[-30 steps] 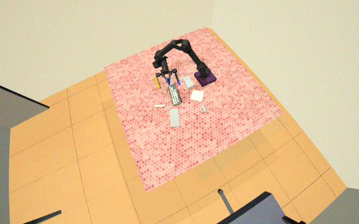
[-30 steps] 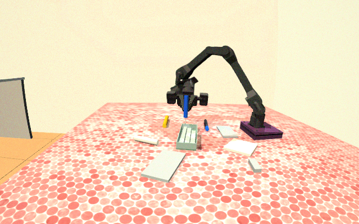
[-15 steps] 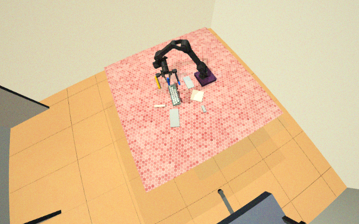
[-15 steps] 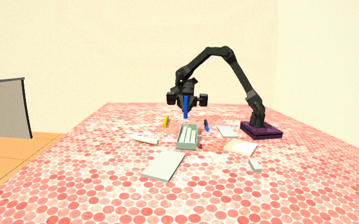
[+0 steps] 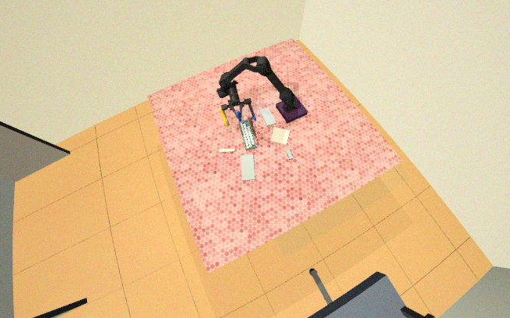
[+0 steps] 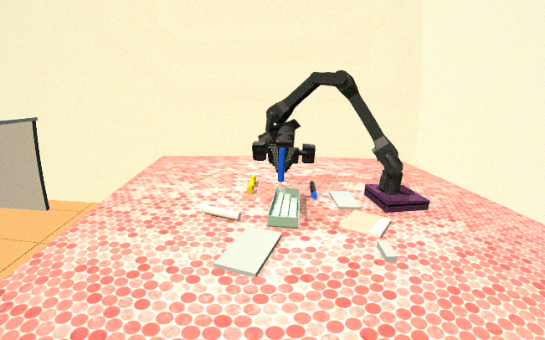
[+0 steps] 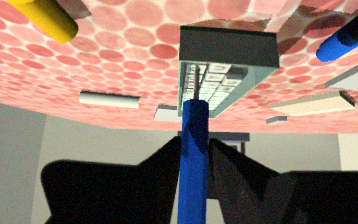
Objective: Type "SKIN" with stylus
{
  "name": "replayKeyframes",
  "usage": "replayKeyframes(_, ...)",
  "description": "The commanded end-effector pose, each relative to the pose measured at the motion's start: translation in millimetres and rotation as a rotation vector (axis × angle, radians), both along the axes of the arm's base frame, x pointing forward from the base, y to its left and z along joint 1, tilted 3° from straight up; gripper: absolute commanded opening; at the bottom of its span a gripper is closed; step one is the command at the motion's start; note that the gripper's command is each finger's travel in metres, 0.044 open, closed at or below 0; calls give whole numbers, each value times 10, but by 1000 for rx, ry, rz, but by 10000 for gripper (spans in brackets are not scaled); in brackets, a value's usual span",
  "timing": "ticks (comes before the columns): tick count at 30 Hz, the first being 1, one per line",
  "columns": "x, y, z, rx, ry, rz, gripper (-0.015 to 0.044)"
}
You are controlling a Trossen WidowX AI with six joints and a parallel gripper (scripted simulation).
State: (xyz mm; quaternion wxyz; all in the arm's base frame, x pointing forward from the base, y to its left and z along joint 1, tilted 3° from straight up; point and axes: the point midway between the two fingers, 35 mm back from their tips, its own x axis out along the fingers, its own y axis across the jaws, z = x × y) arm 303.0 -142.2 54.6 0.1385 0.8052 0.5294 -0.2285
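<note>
So the pickup part looks sorted: the end effector (image 6: 282, 162) is clamped on the stylus (image 6: 281, 164), which hangs pretty much upright with its thin tip pointing down at the far end of the keyboard (image 6: 284, 208). In the exterior view that's just right of frame centre, with the keyboard right below it.

The wrist view is the useful one. The blue stylus (image 7: 193, 155) runs up the middle of the frame and its dark tip sits over the keys near the left side of the keyboard (image 7: 216, 80). It looks very close to the keys, maybe touching one, but I can't read any letter on the keycaps, so I can't tell which key it's on or how many letters of SKIN are typed.

My guess: somewhere in the pressing phase, with at least some of the four presses still to go, all without letting the stylus slip.

Other stuff on the desk (image 6: 455, 274), all apart from the keyboard:
- a yellow marker (image 6: 250, 184) to its left
- a pen (image 6: 312, 189) with a blue end to its right
- a white stick (image 6: 221, 212) at lower left of it
- a grey slab (image 6: 248, 250) nearer the camera
</note>
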Motion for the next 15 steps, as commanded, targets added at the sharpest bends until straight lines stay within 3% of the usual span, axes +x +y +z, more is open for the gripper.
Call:
replayKeyframes(1, -10, 2, -27, -4, -1, 6, 81)
replayKeyframes(15, -11, 1, -70, -4, -1, 6, 81)
